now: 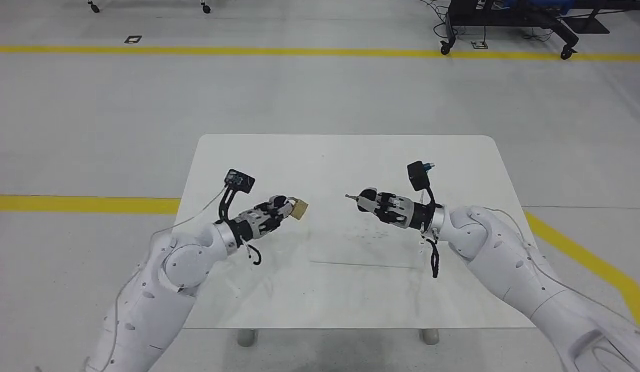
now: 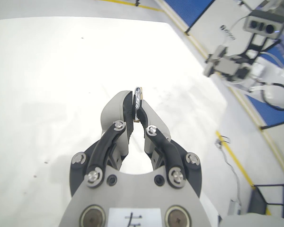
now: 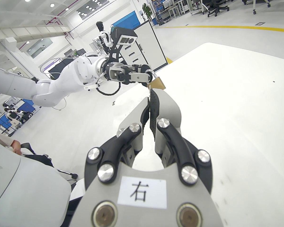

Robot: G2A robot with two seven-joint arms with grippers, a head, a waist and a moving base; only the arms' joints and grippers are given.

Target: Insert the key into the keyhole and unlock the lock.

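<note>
**Key and lock held apart in the air, insertion not yet begun.** Your left gripper (image 1: pixel 284 211) was clamped on the small brass padlock with a silver shackle (image 1: pixel 298 209). In the left wrist view its pads (image 2: pixel 129 109) pinched what looked like the shackle edge-on, leaving the brass body free beyond the fingertips. Your right gripper (image 1: pixel 366 201) was closed tight on the small silver metal key (image 1: pixel 351 198). The key's tip pointed toward the padlock, near it, with a clear gap between the two. The right wrist view put the closed fingers roughly in line with the padlock, but the pads hid most of the blade and the keyhole could not be made out. The white rectangular table (image 1: pixel 340 162) lay below the padlock, out of contact with it.

**Hazards, as judged from this pose:**
- With only the shackle gripped, the body could swivel or give way when you pressed the tip against it, and the key would skid across the brass.
- A slight tilt of the key between the pads could jam it at the slot's mouth.
- A hard push could drive the key back through the pads or drop it below the padlock.
- When you turned the key, the whole body might rotate in the grip instead of the cylinder.
</note>
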